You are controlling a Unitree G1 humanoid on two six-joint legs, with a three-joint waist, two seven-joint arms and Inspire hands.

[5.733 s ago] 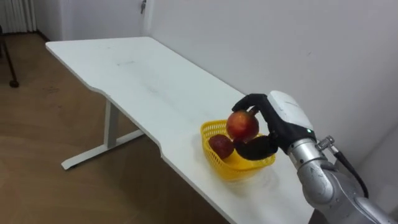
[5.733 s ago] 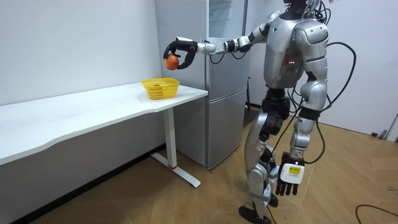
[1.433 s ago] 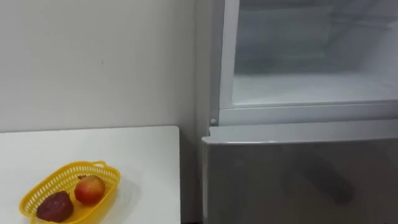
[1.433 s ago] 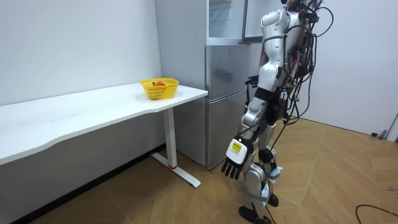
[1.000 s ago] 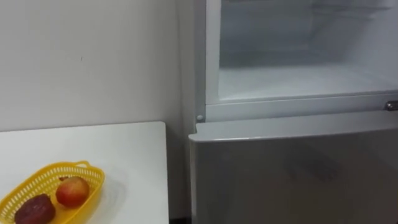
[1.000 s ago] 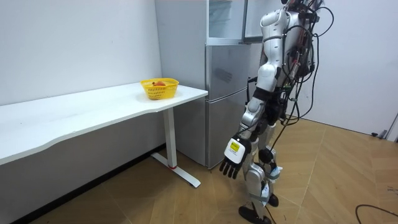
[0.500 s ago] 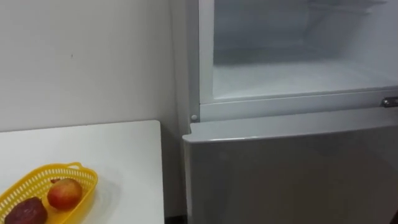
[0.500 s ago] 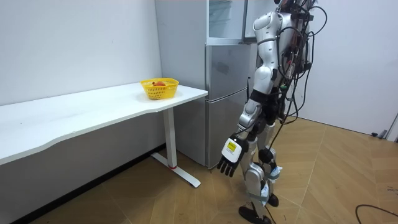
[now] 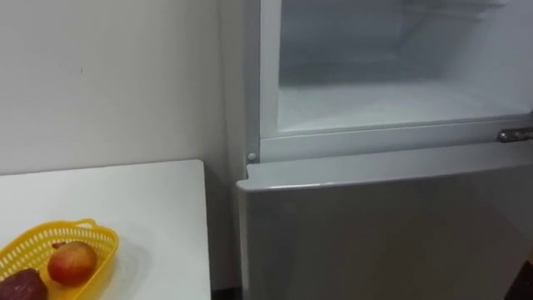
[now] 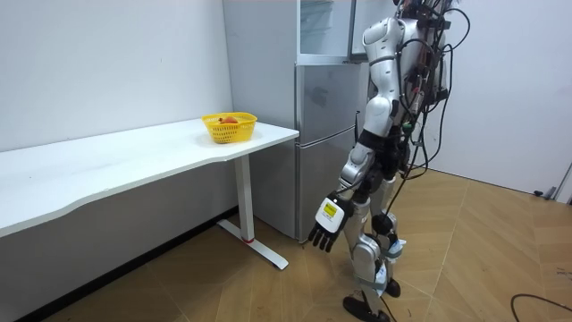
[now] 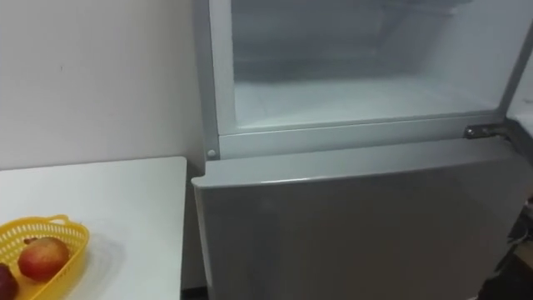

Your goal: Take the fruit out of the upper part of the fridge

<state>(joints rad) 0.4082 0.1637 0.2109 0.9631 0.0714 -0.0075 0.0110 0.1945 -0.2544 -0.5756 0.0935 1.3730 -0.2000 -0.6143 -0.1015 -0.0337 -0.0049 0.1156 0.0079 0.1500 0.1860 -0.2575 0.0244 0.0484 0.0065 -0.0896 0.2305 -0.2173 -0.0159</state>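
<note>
The fridge (image 10: 322, 134) stands in front of me, its upper compartment (image 9: 400, 92) open. The inside is white and frosty, and the shelf part I see is bare. Below it the grey lower door (image 9: 383, 233) is closed. A yellow basket (image 9: 25, 247) sits on the white table (image 9: 158, 217) at my lower left, holding a red-yellow apple (image 9: 71, 262) and a dark red fruit (image 9: 21, 286). In the room view my left hand (image 10: 326, 224) hangs low beside my leg, fingers relaxed and holding nothing.
The table (image 10: 134, 156) runs along the wall to the fridge's left, with the basket (image 10: 230, 127) near its fridge end. A metal hinge (image 9: 514, 134) sits at the compartment's right corner, and the open upper door (image 11: 520, 58) stands at the right edge.
The eye view has panned right, so the basket slid toward the left edge and the fridge filled more of the picture. In the room view my body turned slightly toward the fridge.
</note>
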